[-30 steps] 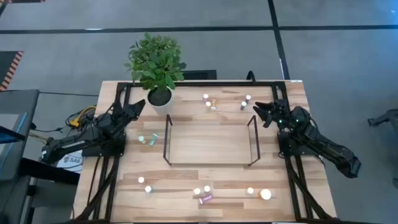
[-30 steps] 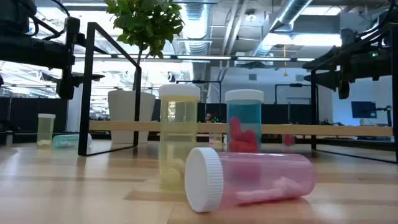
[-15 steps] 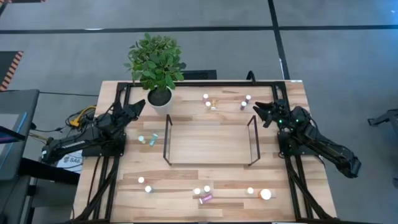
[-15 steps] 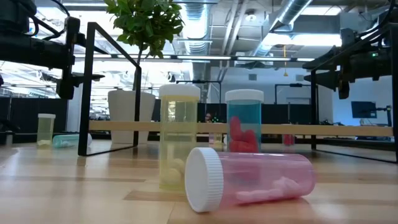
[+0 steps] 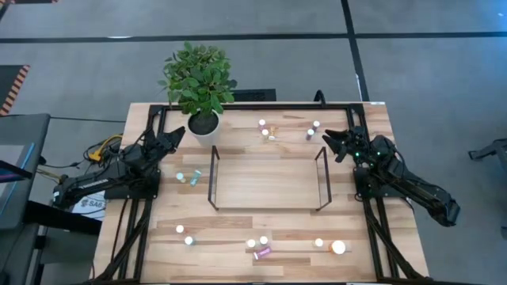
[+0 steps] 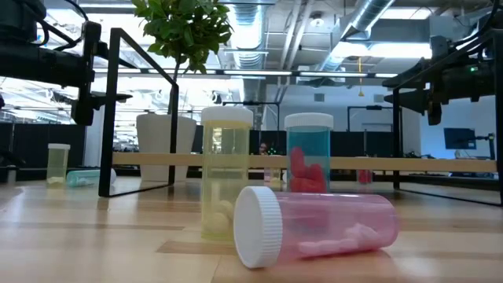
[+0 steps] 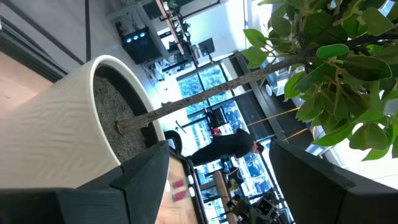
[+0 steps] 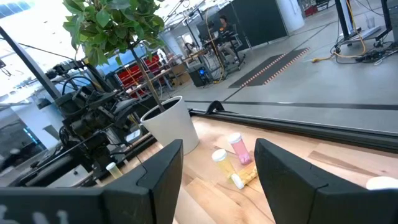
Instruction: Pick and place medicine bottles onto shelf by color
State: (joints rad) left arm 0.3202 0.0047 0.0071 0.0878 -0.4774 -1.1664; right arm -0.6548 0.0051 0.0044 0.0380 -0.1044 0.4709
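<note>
The light-wood shelf (image 5: 265,182) with black wire end frames stands at the table's middle, with no bottle on it. Small white-capped medicine bottles stand and lie around it: several at the far side (image 5: 269,131), a yellow one standing and a teal one lying at the left (image 5: 186,178), several along the near edge (image 5: 257,244), among them a pink one lying on its side (image 6: 314,224), a yellow one (image 6: 225,173) and a teal one (image 6: 309,153) standing. My left gripper (image 5: 176,134) is open beside the white plant pot (image 5: 203,125). My right gripper (image 5: 331,142) is open just right of the shelf's far right corner. Both are empty.
A potted plant (image 5: 198,79) stands at the table's far left; its white pot fills the left part of the left wrist view (image 7: 68,124). The black table frame (image 5: 261,105) runs along the far edge and sides. A person shows far off in the room (image 7: 227,146).
</note>
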